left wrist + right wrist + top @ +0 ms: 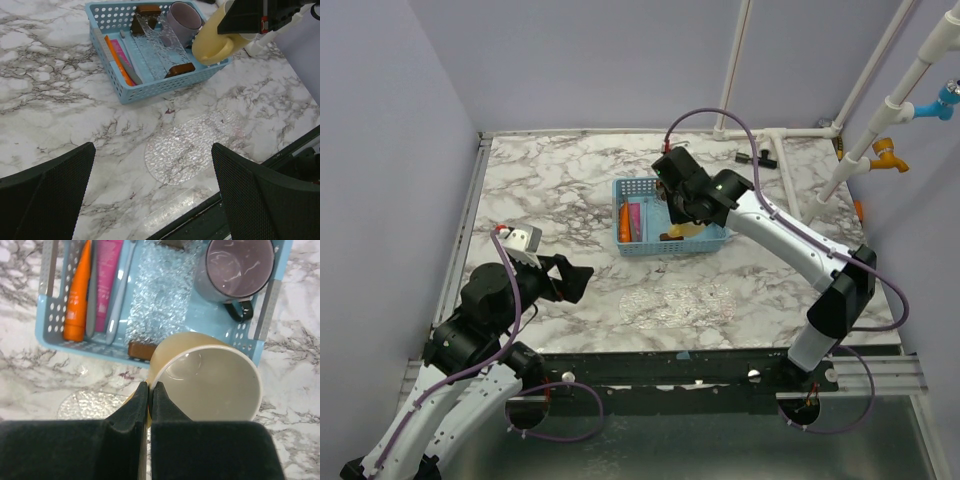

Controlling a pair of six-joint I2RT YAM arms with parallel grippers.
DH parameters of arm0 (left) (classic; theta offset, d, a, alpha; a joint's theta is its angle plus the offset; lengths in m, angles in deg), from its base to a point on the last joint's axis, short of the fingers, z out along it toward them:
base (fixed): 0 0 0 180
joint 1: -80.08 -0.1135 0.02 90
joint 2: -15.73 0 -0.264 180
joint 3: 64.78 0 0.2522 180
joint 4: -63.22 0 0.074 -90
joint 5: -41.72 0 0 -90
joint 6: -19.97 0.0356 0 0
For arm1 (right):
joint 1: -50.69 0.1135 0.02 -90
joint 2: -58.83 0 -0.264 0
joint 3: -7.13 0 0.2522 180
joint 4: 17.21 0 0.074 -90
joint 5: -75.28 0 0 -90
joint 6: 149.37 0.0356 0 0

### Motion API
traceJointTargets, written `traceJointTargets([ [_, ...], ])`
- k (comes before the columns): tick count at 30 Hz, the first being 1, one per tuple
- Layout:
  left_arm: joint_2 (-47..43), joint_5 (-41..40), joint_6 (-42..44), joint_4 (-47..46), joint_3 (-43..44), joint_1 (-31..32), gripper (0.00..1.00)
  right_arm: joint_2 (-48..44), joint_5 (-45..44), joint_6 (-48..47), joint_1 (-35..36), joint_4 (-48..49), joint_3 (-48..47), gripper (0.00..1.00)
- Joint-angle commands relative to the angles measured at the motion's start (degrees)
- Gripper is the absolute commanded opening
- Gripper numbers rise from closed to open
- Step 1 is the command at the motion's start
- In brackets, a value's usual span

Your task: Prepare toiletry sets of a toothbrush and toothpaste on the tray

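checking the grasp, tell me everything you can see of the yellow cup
The yellow cup is pale yellow, smooth and glossy, plastic-looking, with a round open mouth, empty inside, a yellow handle on its side. The right gripper is shut on its rim, holding it tilted over the near edge of the blue basket, close to the grey mug. Whether it touches the basket cannot be told.

The left arm [470, 340] sits folded low over its base, wrist tipped forward. The left gripper [152, 150] has its two black fingers [50, 195] spread wide, with nothing between them. The right arm [790, 240] reaches far out, elbow bent. The right gripper [149, 390] points down, its fingers pinched together on the rim of a pale yellow plastic cup [210, 380].
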Motion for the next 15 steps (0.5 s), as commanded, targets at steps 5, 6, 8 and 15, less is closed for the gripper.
traceJointTargets([
  [5, -0.9, -1.1, -0.2, 0.6, -0.2, 0.1, 0.99, -2.8, -6.4, 6.0, 8.4, -3.6, -1.6, 0.01],
  [6, -1.0, -1.2, -0.2, 0.6, -0.2, 0.2, 0.99, -2.7, -6.5, 6.9, 9.4, -3.6, -1.5, 0.01],
  [8, -1.2, -1.6, -0.3, 0.8, -0.2, 0.2, 0.99, -2.7, -6.7, 8.4, 11.1, -3.6, -1.3, 0.01],
  [15, -1.5, -2.9, -0.6, 1.5, 0.0, 0.1, 0.99, -1.6, -7.3, 13.5, 17.3, -3.6, 0.6, 0.01],
])
